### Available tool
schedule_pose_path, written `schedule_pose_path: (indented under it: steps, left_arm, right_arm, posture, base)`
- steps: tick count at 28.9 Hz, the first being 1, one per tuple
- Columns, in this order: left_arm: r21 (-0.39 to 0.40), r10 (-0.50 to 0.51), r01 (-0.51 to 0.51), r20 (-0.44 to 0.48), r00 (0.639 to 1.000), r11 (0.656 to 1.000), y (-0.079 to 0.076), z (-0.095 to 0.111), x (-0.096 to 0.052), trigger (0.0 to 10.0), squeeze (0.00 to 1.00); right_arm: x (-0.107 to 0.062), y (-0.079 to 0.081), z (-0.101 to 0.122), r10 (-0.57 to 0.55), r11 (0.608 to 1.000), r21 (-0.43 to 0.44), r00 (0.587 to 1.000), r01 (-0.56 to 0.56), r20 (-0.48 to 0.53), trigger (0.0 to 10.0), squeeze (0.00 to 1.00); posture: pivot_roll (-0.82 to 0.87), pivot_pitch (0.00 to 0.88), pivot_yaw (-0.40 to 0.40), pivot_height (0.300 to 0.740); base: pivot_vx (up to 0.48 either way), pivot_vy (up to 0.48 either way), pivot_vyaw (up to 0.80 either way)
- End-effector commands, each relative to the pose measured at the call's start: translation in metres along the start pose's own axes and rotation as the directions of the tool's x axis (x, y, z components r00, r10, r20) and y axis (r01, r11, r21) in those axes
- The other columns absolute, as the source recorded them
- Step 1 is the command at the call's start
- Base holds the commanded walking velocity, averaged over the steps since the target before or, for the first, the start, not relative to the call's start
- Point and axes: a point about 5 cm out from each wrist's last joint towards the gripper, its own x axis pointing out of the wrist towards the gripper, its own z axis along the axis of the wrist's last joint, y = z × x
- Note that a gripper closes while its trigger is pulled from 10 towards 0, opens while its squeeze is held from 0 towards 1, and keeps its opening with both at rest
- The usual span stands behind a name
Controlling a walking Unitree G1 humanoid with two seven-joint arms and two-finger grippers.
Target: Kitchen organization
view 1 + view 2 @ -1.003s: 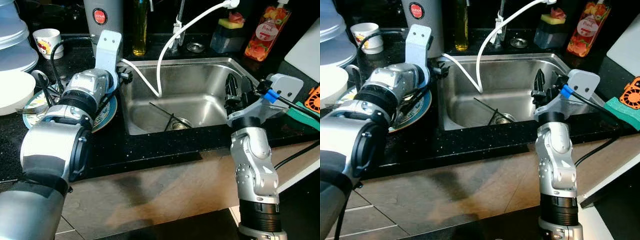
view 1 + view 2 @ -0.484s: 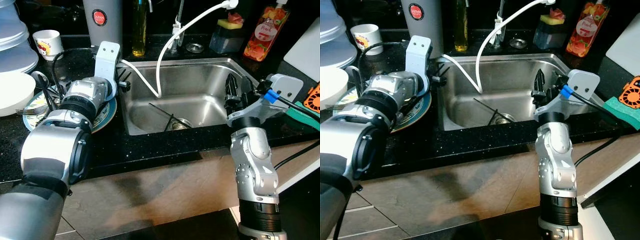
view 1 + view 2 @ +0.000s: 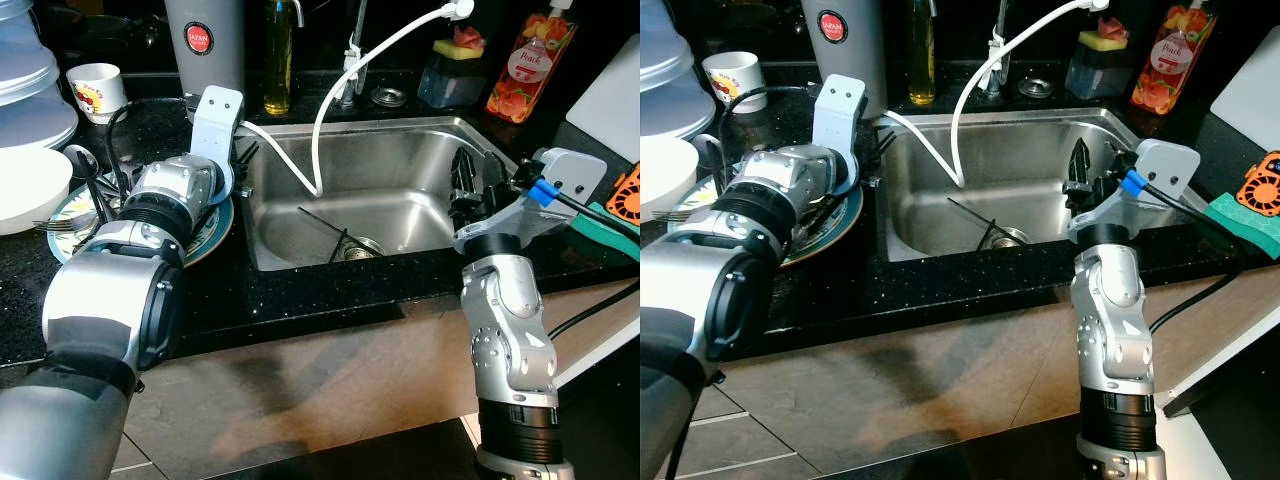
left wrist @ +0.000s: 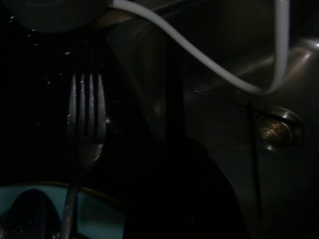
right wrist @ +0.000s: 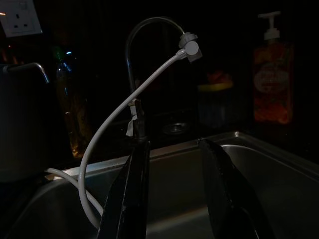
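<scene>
Left end effector [image 3: 243, 160] is hovering at centre left of the head view, at the left rim of the stainless steel sink [image 3: 400, 135], just past the round blue-rimmed plate [image 3: 215, 232] lying on the black speckled table [image 3: 300, 300]; whether its black fingers are spread or pressed together I cannot tell, since the wrist body is hiding them and the left wrist view is too dark. That wrist view is showing a silver metal fork [image 4: 85, 119] with its handle running over the plate edge and its tines over the dark table, close to the finger but seemingly not pinched. Right end effector [image 5: 174, 199] is waiting at the right rim of the sink, fingers spread and holding nothing, facing the white flexible hose [image 5: 124, 107] hanging from the tap. Judging by this, the tidying is barely underway: a dark spoon [image 3: 85, 165] and a second fork [image 3: 55, 222] are resting on the plate at the left edge, a white bowl [image 3: 30, 190] is sitting beside it, and a thin dark stick [image 3: 325, 222] is lying in the basin near the drain [image 3: 358, 247], all waiting to be sorted.
</scene>
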Motion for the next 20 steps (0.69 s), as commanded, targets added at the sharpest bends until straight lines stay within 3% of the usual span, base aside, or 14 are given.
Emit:
schedule_pose_path:
  steps: [1,5,7,8,9,10,11,13,14,16,18,19,20]
  left_arm:
    - [-0.009,-0.04,0.04,0.01,0.999,0.999,-0.011,0.003,0.002,0.0,0.0]
    - [-0.034,-0.07,0.072,0.05,0.996,0.997,-0.018,0.014,0.001,0.0,0.0]
    - [-0.054,-0.124,0.133,0.147,0.981,0.99,-0.03,0.036,-0.002,0.0,0.0]
    - [-0.051,-0.159,0.187,0.348,0.924,0.981,-0.042,0.074,-0.011,0.0,0.0]
    - [-0.051,-0.159,0.187,0.348,0.924,0.981,-0.042,0.074,-0.011,0.0,0.0]
    - [-0.055,-0.163,0.203,0.411,0.897,0.978,-0.045,0.086,-0.016,4.8,0.0]
    - [-0.036,-0.177,0.243,0.583,0.793,0.969,-0.056,0.119,-0.03,10.0,0.0]
    - [-0.025,-0.219,0.313,0.661,0.718,0.949,-0.07,0.133,-0.038,10.0,0.0]
    - [-0.016,-0.24,0.34,0.677,0.696,0.94,-0.076,0.135,-0.04,10.0,0.0]
    - [-0.008,-0.263,0.366,0.68,0.685,0.931,-0.088,0.133,-0.038,10.0,0.0]
    - [0.002,-0.277,0.358,0.639,0.718,0.934,-0.099,0.121,-0.03,10.0,0.0]
    - [0.002,-0.277,0.358,0.639,0.718,0.934,-0.099,0.121,-0.03,10.0,0.0]
    - [0.146,-0.206,0.153,0.498,0.842,0.977,-0.108,0.085,-0.01,10.0,0.0]
  right_arm:
    - [0.001,-0.003,0.0,-0.013,1.0,0.004,1.0,0.013,0.003,10.0,0.0]
    - [0.001,-0.004,0.0,-0.013,1.0,0.003,1.0,0.013,0.003,10.0,0.0]
    - [0.001,-0.004,0.001,-0.013,1.0,0.002,1.0,0.013,0.003,10.0,0.0]
    - [0.0,-0.005,0.001,-0.014,1.0,-0.001,1.0,0.014,0.003,10.0,0.0]
    - [0.0,-0.005,0.001,-0.014,1.0,-0.001,1.0,0.014,0.003,10.0,0.0]
    - [0.0,-0.006,0.001,-0.014,1.0,-0.001,1.0,0.014,0.003,10.0,0.0]
    - [0.001,-0.005,0.001,-0.013,1.0,-0.003,1.0,0.013,0.003,10.0,0.0]
    - [0.001,-0.005,0.001,-0.012,1.0,-0.004,1.0,0.012,0.004,10.0,0.0]
    - [0.001,-0.005,0.001,-0.012,1.0,-0.004,1.0,0.012,0.004,10.0,0.0]
    - [0.001,-0.004,0.001,-0.012,1.0,-0.003,1.0,0.012,0.005,10.0,0.0]
    - [0.001,-0.004,0.002,-0.011,1.0,-0.003,1.0,0.011,0.006,10.0,0.0]
    - [0.001,-0.004,0.002,-0.011,1.0,-0.003,1.0,0.011,0.006,10.0,0.0]
    - [0.001,-0.004,0.002,-0.011,1.0,-0.004,1.0,0.011,0.007,10.0,0.0]
  posture:
    - [0.06,0.04,-0.02,0.74]
    - [0.05,0.042,-0.022,0.74]
    - [0.05,0.045,-0.026,0.74]
    - [0.05,0.046,-0.028,0.74]
    - [0.05,0.046,-0.028,0.74]
    - [0.05,0.046,-0.028,0.74]
    - [0.04,0.046,-0.029,0.74]
    - [0.04,0.043,-0.027,0.74]
    - [0.04,0.043,-0.027,0.74]
    - [0.04,0.043,-0.027,0.74]
    - [0.03,0.043,-0.024,0.74]
    - [0.03,0.043,-0.024,0.74]
    - [0.03,0.043,-0.024,0.74]
  base:
    - [0.0,0.0,0.0]
    - [0.0,0.0,0.0]
    - [0.0,0.0,0.0]
    - [0.0,0.0,0.0]
    - [0.0,0.0,0.0]
    - [0.0,0.0,0.0]
    - [0.0,0.0,0.0]
    - [0.0,0.0,0.0]
    - [0.0,0.0,0.0]
    - [0.0,0.0,0.0]
    - [0.0,0.0,0.0]
    - [0.0,0.0,0.0]
    - [0.0,0.0,0.0]
